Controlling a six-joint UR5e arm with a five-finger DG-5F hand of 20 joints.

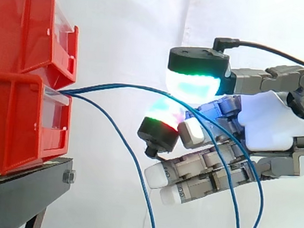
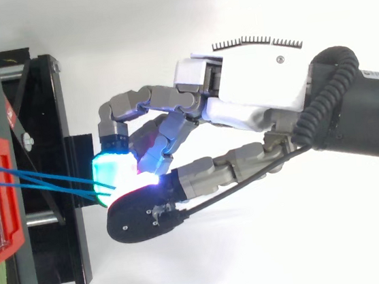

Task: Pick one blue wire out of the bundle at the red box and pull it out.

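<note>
White curtain [image 1: 132, 29] backed the red bins [image 1: 16, 120] on their black stand [image 1: 21, 193]. From the lower bin's front the blue wires [image 1: 117, 85] ran nearly level rightward to the hand [image 1: 276, 122], whose thumb and a curled finger pinched seemingly two; a third sagged free below, left of the hand

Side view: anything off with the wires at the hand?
Two blue wires from the lower red bin seem pinched together in the hand, not one; a third blue wire hangs free below.
</note>
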